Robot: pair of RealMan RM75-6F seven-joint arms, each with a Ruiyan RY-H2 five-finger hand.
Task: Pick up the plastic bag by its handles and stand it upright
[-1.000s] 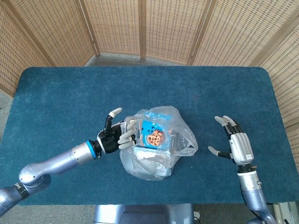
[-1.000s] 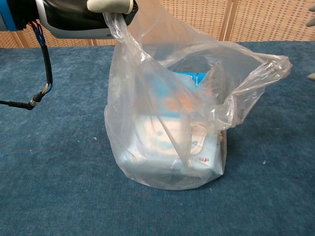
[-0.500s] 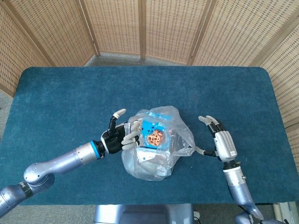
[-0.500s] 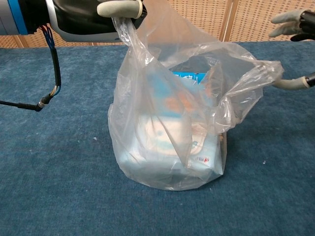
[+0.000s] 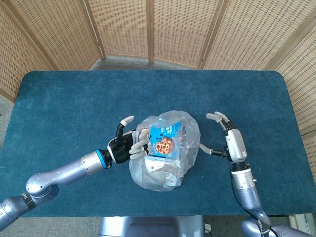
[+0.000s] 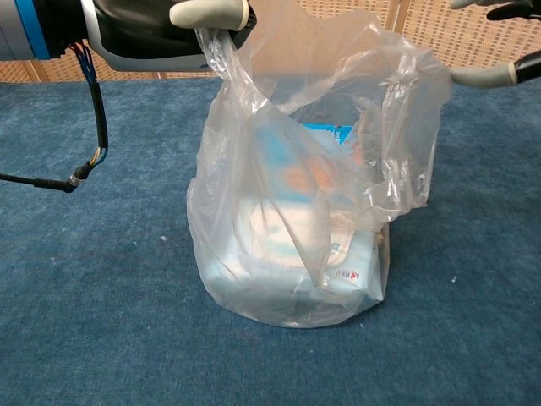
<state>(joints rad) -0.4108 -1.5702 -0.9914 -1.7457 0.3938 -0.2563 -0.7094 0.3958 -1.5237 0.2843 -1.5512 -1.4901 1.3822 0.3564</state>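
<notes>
Left hand (image 5: 127, 146) grips plastic bag (image 6: 296, 211) handle; right hand (image 5: 228, 140) spread, thumb at bag; labels unreadable.

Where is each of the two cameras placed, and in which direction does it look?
Head view: sits high above the near table edge and looks steeply down on the table, the plastic bag, both arms, the left hand and the right hand.
Chest view: sits well above table height, and looks forward and down at the bag's side; only the left hand and the right hand's fingers show at the top.
Shared: the bag, the table and both hands.
</notes>
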